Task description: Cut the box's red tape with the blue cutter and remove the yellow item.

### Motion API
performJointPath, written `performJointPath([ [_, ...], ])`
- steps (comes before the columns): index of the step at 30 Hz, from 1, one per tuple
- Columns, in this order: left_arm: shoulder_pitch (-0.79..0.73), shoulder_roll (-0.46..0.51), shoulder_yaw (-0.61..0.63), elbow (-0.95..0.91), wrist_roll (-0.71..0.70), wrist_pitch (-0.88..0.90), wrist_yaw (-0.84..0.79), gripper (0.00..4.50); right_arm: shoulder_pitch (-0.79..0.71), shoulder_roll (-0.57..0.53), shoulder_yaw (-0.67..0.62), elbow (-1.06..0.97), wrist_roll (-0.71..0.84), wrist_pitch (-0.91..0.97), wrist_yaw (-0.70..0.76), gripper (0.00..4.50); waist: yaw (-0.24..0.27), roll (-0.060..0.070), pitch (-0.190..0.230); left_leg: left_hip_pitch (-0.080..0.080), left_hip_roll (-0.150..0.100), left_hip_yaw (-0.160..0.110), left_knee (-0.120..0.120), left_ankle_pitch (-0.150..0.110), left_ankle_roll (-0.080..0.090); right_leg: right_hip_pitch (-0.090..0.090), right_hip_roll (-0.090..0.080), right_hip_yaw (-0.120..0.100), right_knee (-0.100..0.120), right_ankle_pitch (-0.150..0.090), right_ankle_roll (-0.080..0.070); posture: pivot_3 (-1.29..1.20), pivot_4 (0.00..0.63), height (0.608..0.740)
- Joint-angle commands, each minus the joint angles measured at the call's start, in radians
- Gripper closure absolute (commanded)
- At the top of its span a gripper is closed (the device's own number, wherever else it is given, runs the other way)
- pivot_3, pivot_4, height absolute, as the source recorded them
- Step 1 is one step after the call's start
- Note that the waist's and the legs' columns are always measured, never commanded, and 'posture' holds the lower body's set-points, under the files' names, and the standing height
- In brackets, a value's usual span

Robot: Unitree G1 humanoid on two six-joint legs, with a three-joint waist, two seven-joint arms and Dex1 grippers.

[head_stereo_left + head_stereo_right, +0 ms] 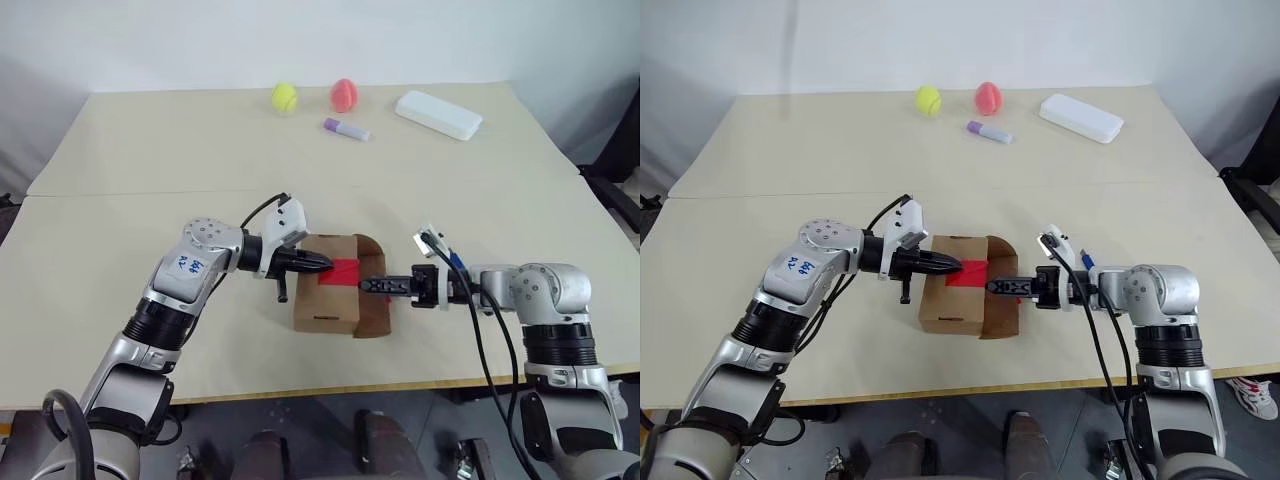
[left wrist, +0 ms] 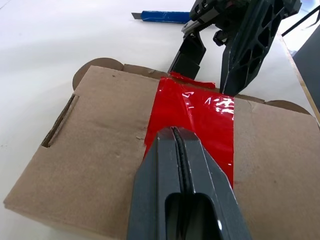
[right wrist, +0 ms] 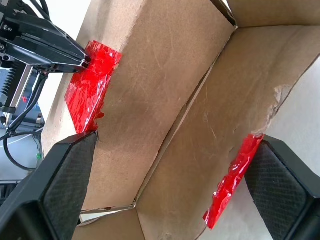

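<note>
From the head views I see the box (image 1: 328, 288) lying near the table's (image 1: 120, 200) front edge, roughly midway along it, with the red tape (image 1: 345, 271) on its top face. My left hand (image 1: 318, 264) comes in from the left, fingers pressed together, tips over the tape. My right hand (image 1: 372, 285) faces it from the right with its fingers spread at the box's opened flap. Along the far edge sit a yellow-green ball (image 1: 284, 96), a pink ball (image 1: 344, 94), a lilac tube (image 1: 345, 129) and a white case (image 1: 438, 114), well apart from the box, leaving bare table between.

In the left wrist view, my closed fingers rest on the tape, and the blue cutter (image 2: 162, 16) lies on the table beyond the box.

In the right wrist view, my spread pads (image 3: 60, 185) flank the open flap, torn tape on both edges.
</note>
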Motion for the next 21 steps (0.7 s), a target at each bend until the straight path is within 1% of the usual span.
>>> performJointPath([
  [1, 0.009, 0.005, -0.004, -0.008, 0.013, -0.002, 0.005, 4.50, 0.022, 0.033, 0.066, 0.020, 0.000, 0.019, -0.009, 0.03, -0.001, 0.000, 0.000, 0.000, 0.000, 0.000, 0.000, 0.000, 0.000, 0.000, 0.000, 0.000, 0.000, 0.000, 0.000, 0.00, 0.150, 0.740],
  [2, 0.009, 0.005, -0.004, -0.007, 0.014, -0.003, 0.005, 4.50, 0.021, 0.035, 0.062, 0.023, -0.002, 0.020, -0.014, 0.03, -0.001, 0.000, 0.000, 0.000, 0.000, 0.000, 0.000, 0.000, 0.000, 0.000, 0.000, 0.000, 0.000, 0.000, 0.000, 0.00, 0.150, 0.740],
  [5, 0.004, 0.003, -0.004, 0.003, 0.016, -0.009, 0.006, 4.50, 0.018, 0.039, 0.047, 0.029, -0.006, 0.019, -0.033, 0.56, -0.002, 0.000, 0.000, 0.000, 0.000, 0.000, 0.000, 0.000, 0.000, 0.000, 0.000, 0.000, 0.000, 0.000, 0.000, 0.00, 0.150, 0.740],
  [8, -0.001, -0.004, -0.003, 0.015, 0.017, -0.019, 0.011, 4.50, 0.007, 0.046, 0.018, 0.035, -0.012, 0.032, -0.073, 1.59, 0.000, 0.000, 0.000, 0.000, 0.000, 0.000, 0.000, 0.000, 0.000, 0.000, 0.000, 0.000, 0.000, 0.000, 0.000, 0.00, 0.150, 0.740],
  [10, -0.003, -0.008, -0.003, 0.021, 0.018, -0.024, 0.013, 4.50, 0.004, 0.050, 0.009, 0.035, -0.010, 0.035, -0.087, 2.19, 0.002, 0.000, 0.000, 0.000, 0.000, 0.000, 0.000, 0.000, 0.000, 0.000, 0.000, 0.000, 0.000, 0.000, 0.000, 0.00, 0.150, 0.740],
  [14, -0.003, -0.016, -0.003, 0.028, 0.019, -0.032, 0.016, 4.50, 0.005, 0.063, -0.016, 0.013, 0.000, 0.058, -0.124, 3.66, 0.003, 0.000, 0.000, -0.001, 0.000, 0.000, 0.000, 0.000, 0.000, 0.000, 0.000, 0.000, -0.001, 0.000, 0.000, 0.00, 0.150, 0.740],
  [17, -0.004, -0.019, -0.003, 0.035, 0.020, -0.038, 0.019, 4.50, 0.008, 0.066, -0.044, -0.016, 0.008, 0.085, -0.153, 4.48, 0.004, 0.000, 0.000, -0.001, 0.000, 0.000, 0.000, 0.000, 0.000, 0.000, 0.000, 0.000, -0.001, 0.000, 0.000, 0.00, 0.150, 0.740],
  [21, -0.001, -0.018, 0.002, 0.038, 0.019, -0.048, 0.018, 4.50, -0.014, 0.086, -0.127, -0.091, 0.015, 0.162, -0.233, 4.48, 0.008, 0.000, 0.000, -0.002, 0.000, 0.000, 0.000, 0.000, 0.001, 0.000, 0.000, 0.000, -0.002, 0.000, 0.000, 0.00, 0.150, 0.740],
])
